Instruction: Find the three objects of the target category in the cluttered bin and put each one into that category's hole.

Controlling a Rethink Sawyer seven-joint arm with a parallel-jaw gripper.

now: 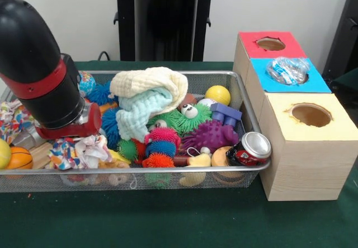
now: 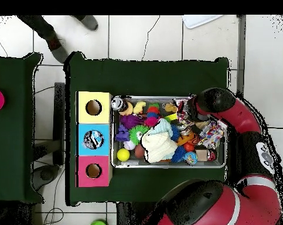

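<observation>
The pincer is hidden behind the arm [image 1: 45,85], far across the bin [image 1: 246,99] from the can [image 1: 250,149].

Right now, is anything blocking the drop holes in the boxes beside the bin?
Yes: a crumpled plastic bottle sits in the hole of the blue box. The red hole and yellow hole look clear.

— What does the room look like behind the table?

— A plain pale wall [image 1: 72,13] fills the back, from ten to two o'clock in the front view. A dark chair-like shape [image 1: 345,35] sits at three o'clock.

— And the floor?

— White tiles [image 2: 161,38] with grey joints, seen from overhead. The green-clothed table [image 2: 149,73] stands at the centre, and a second green table [image 2: 12,129] lies at nine o'clock. A person's shoes [image 2: 61,53] show at eleven o'clock, and cables [image 2: 44,217] trail at seven.
</observation>
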